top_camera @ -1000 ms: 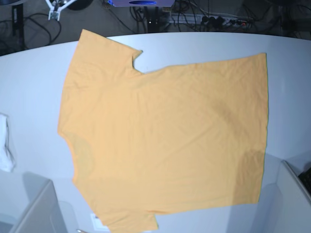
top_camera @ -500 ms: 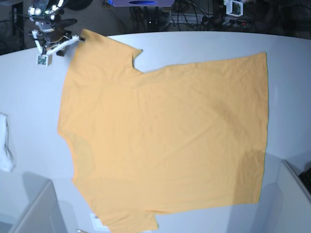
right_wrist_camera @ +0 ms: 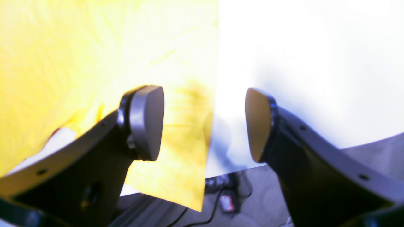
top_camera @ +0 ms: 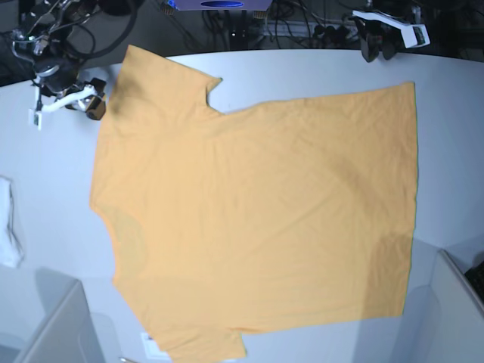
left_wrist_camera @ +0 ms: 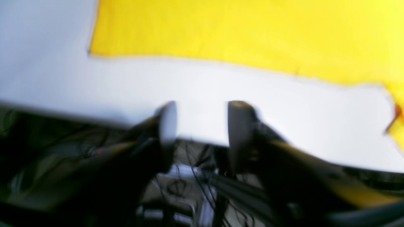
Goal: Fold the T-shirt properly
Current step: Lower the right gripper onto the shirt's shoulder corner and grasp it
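On white table (top_camera: 454, 151): T-shirt (top_camera: 257, 212) flat; cables (top_camera: 302, 26) behind

A robotics lab: bare white table (top_camera: 302, 72), tangled cables (top_camera: 302, 26) and a power strip (top_camera: 344, 32) behind

The T-shirt (top_camera: 257, 212) lay spread flat across the table (top_camera: 45, 166). The right gripper (top_camera: 83, 106) hung just beside its far-left sleeve edge, the left gripper (top_camera: 376, 47) beyond its far-right corner. A cloth (top_camera: 9, 227) lay at the table's left edge.

Orange-yellow T-shirt (top_camera: 257, 219), spread flat (faintly creased), unfolded, on white table (top_camera: 318, 72)
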{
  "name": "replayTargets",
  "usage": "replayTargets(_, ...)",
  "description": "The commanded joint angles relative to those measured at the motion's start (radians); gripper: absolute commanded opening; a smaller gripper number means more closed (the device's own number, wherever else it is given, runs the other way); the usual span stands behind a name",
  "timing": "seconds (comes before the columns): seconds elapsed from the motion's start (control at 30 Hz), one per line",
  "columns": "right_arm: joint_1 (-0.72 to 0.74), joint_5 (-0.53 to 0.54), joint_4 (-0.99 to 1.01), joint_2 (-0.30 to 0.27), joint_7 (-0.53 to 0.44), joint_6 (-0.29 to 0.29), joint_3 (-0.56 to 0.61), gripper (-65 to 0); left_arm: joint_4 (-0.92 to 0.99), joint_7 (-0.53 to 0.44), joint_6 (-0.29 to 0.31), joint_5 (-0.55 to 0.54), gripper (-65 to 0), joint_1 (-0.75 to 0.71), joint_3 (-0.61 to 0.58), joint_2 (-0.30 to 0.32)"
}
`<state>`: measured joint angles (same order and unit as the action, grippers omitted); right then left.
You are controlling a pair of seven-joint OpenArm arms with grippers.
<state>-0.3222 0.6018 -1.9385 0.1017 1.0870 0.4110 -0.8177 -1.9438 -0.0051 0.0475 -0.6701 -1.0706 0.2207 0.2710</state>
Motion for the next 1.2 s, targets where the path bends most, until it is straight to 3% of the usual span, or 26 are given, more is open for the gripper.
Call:
replayTargets(0.0, 0.013, 0.016, 0.001, -0.009, -0.015, 0.007, -0.004, -28.2, -0.013, 0.003, 0.041, -0.035, -28.6, -0.018, 0.026, 0.0)
replayTargets(0.07, 0.022, 0.016, 0.035, -0.03, -0.015, 0.002, 0.001, -28.2, -0.012, 0.041, 0.116, -0.099, -19.3, -0.006, 0.085, -0.003)
replayTargets(0.13, 0.028, 0.016, 0.078, -0.041, -0.015, 0.001, -0.002, -28.2, 0.002, 0.098, 0.199, -0.149, -13.8, 0.003, 0.158, -0.006)
replayTargets(0.3, 0.045, 0.016, 0.184, -0.082, -0.015, 0.001, -0.002, -28.2, 0.045, 0.265, 0.345, -0.247, -13.3, 0.063, 0.388, -0.089)
replayTargets(0.47, 0.042, 0.016, 0.256, -0.081, -0.015, 0.001, 0.007, -28.2, 0.062, 0.515, 0.46, -0.247, -13.3, 0.177, 0.652, -0.178)
replayTargets(0.63, 0.013, 0.016, 0.264, -0.07, -0.015, 0.001, 0.079, -28.2, 0.111, 0.758, 0.549, -0.245, -13.3, 0.301, 0.843, -0.198)
replayTargets(0.8, -0.005, 0.017, 0.264, -0.063, -0.017, 0.001, 0.145, -28.4, 0.117, 0.787, 0.558, -0.159, -13.3, 0.339, 0.857, -0.203)
replayTargets(0.87, -0.005, 0.017, 0.264, -0.046, -0.017, 0.001, 0.139, -29.6, 0.123, 0.787, 0.593, -0.107, -13.3, 0.358, 0.857, -0.218)
replayTargets(0.93, -0.004, 0.017, 0.265, -0.046, -0.017, 0.001, 0.142, -33.8, 0.123, 0.787, 0.647, -0.067, -13.3, 0.373, 0.857, -0.23)
replayTargets(1.1, -0.001, 0.017, 0.276, -0.041, -0.017, 0.001, 0.148, -44.7, 0.125, 0.792, 0.651, -0.006, -13.3, 0.422, 0.857, -0.25)
replayTargets(1.17, 0.004, 0.017, 0.305, -0.046, -0.017, 0.001, 0.148, -52.2, 0.134, 0.793, 0.651, -0.012, -13.3, 0.433, 0.857, -0.25)
